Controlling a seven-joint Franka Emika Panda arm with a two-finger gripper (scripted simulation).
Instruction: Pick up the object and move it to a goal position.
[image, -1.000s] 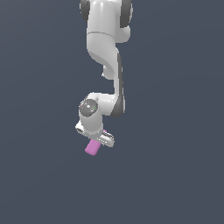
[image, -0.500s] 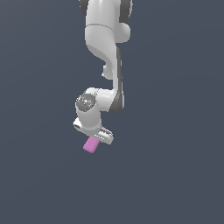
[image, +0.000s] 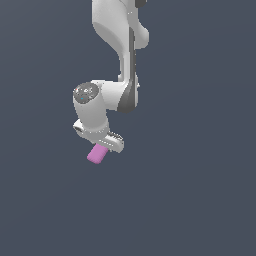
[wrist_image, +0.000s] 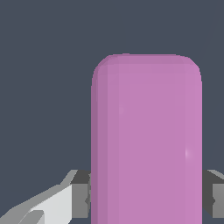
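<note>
Below the wrist, toward the exterior view's left, the pink-purple block (image: 96, 154) sticks out of the gripper (image: 102, 146), tilted down and leftward, clear of any surface. From the wrist camera it fills the middle, with a grey finger pad (wrist_image: 81, 194) pressed against each long side, so the fingers pinch it. Above, the white arm (image: 117, 45) hangs from the top, elbow bent, wrist angled downward.

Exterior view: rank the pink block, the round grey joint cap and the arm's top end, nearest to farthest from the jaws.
1. Pink block, held in the gripper.
2. Round grey joint cap, just above.
3. Arm's top end, at the picture's upper edge.
</note>
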